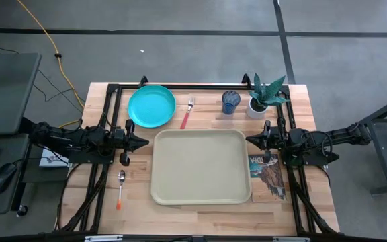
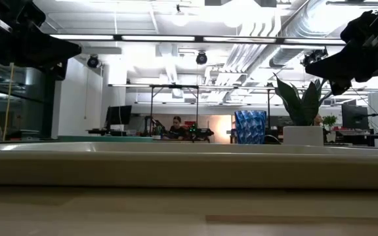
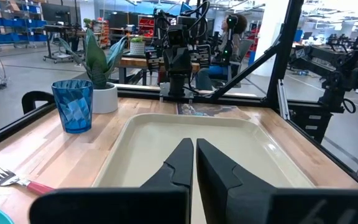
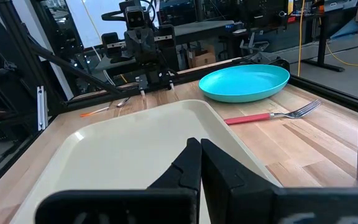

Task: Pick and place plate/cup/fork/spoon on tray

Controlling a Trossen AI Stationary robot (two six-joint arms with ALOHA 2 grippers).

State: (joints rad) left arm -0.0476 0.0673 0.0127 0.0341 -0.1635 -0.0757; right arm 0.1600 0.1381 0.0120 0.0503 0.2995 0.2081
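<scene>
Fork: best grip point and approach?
Take the fork by its red-pink handle, coming straight down with the jaws across its width. It lies flat on the table between the plate and the cup, tines away from the tray, and the handle looks thicker than the tines.

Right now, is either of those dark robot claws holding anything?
No. The left gripper and right gripper are both shut on nothing, poised at opposite ends of the empty beige plastic tray.

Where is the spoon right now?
In the high view the spoon lies on the table's left side, just left of the tray, below the left gripper.
</scene>
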